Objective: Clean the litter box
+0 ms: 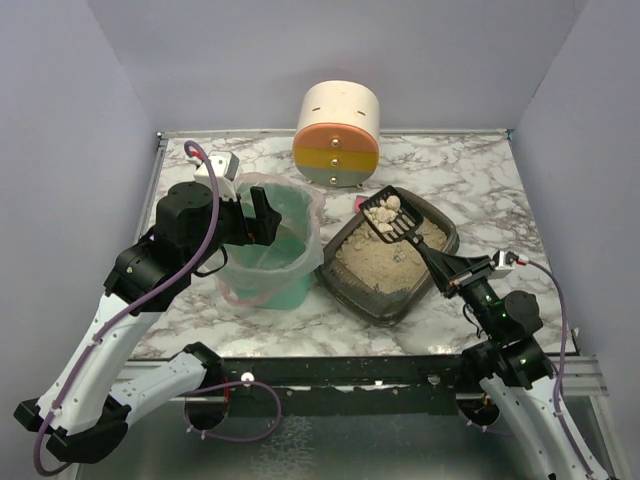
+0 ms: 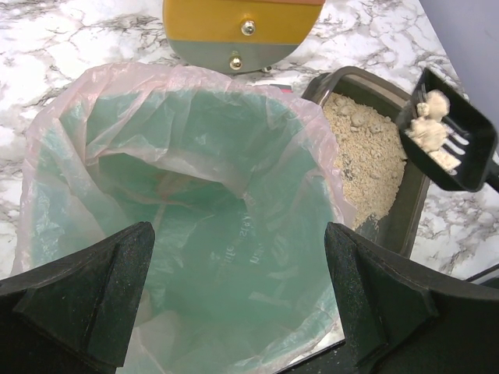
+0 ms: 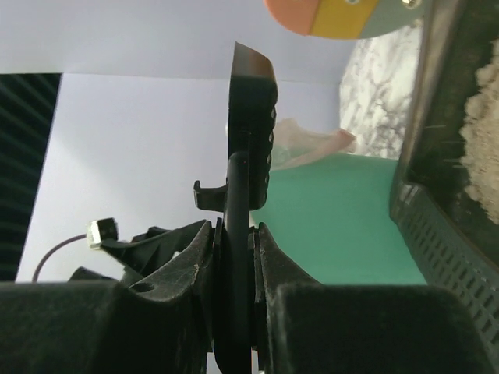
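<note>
The litter box (image 1: 352, 293) is a dark grey tray of beige litter, right of centre on the marble table. My right gripper (image 1: 450, 272) is shut on the handle of a black slotted scoop (image 1: 392, 218). The scoop hangs over the tray's far left corner and carries pale clumps (image 1: 385, 210). The right wrist view shows the scoop (image 3: 251, 101) edge-on, its handle pinched in my right gripper (image 3: 236, 234). My left gripper (image 1: 262, 222) hovers open above the green bin (image 1: 270, 255). In the left wrist view, that gripper (image 2: 238, 288) has only the bag liner beneath it, with the scoop (image 2: 452, 148) and tray (image 2: 409, 210) at right.
The green bin's clear bag liner (image 2: 101, 78) folds over its rim, and the bin stands just left of the tray. A cream, orange and yellow cylinder (image 1: 337, 135) stands at the back behind both. Grey walls close in the table on three sides.
</note>
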